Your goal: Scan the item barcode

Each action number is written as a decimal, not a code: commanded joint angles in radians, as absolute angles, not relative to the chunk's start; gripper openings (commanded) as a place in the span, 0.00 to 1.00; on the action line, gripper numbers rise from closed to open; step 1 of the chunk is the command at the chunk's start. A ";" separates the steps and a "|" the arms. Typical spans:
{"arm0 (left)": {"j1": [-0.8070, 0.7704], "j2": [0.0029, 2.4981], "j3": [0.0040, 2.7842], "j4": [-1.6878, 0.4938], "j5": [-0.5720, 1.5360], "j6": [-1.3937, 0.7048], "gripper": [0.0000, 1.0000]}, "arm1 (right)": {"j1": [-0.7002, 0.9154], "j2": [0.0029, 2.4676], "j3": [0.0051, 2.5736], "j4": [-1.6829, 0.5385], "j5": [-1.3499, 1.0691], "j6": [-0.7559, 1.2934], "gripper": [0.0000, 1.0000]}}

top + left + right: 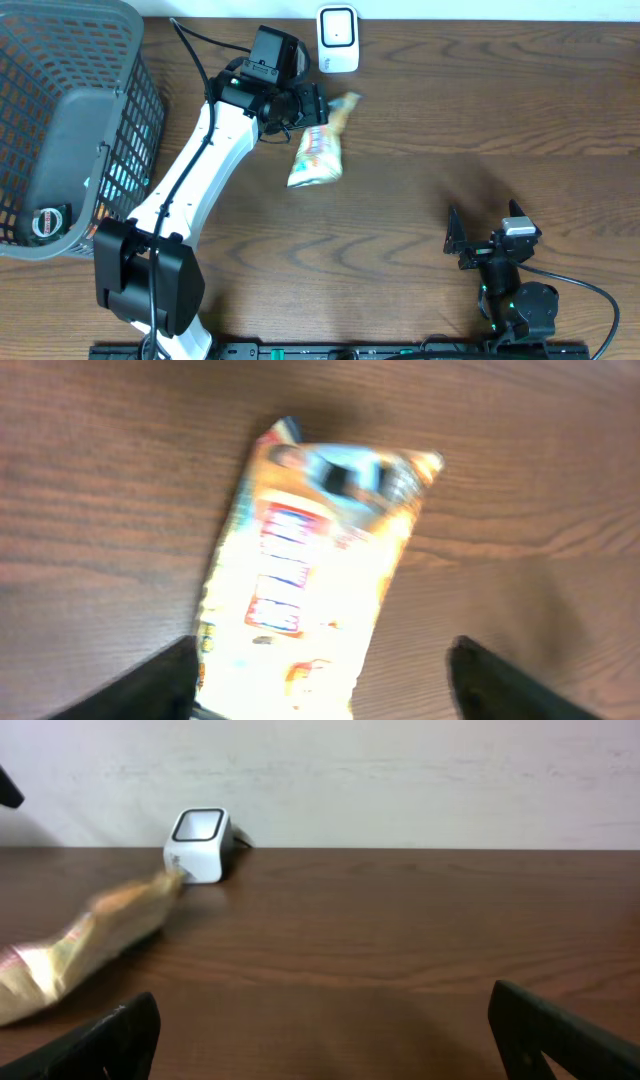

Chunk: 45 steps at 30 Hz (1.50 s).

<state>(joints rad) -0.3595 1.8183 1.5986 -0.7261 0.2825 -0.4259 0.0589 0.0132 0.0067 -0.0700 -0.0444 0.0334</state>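
L gripper (321,106) fingers wide at snack pkt (317,152), lying loose near scanner (338,38). R gripper (485,228) wide too, far from scanner. Step: pkt-to-scanner; next needs grasp, barcode facing scanner.

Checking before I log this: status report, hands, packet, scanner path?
Left hand open above snack packet, not gripping. Right hand open, parked clear. Packet near scanner, blurred. Nothing between them.

Nothing is legible: the orange-and-yellow crinkled foil snack packet (330,530) just ahead of the left fingers (150,682) bears red-and-white label blocks (277,572) (all too blurred to read).
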 commanded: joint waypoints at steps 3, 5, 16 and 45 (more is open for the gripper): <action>-0.358 1.786 1.607 -0.726 0.272 -0.416 0.97 | 0.051 0.013 0.006 -0.075 -0.036 0.040 0.99; -0.358 1.768 1.607 -0.726 0.272 -0.397 0.98 | 0.051 0.013 0.006 -0.075 -0.036 0.040 0.99; -0.334 1.525 1.607 -0.804 0.268 -0.317 0.98 | 0.051 0.013 0.006 -0.075 -0.036 0.040 0.99; 0.289 1.266 1.607 -0.983 0.154 -0.262 0.98 | 0.051 0.013 0.006 -0.075 -0.036 0.040 0.99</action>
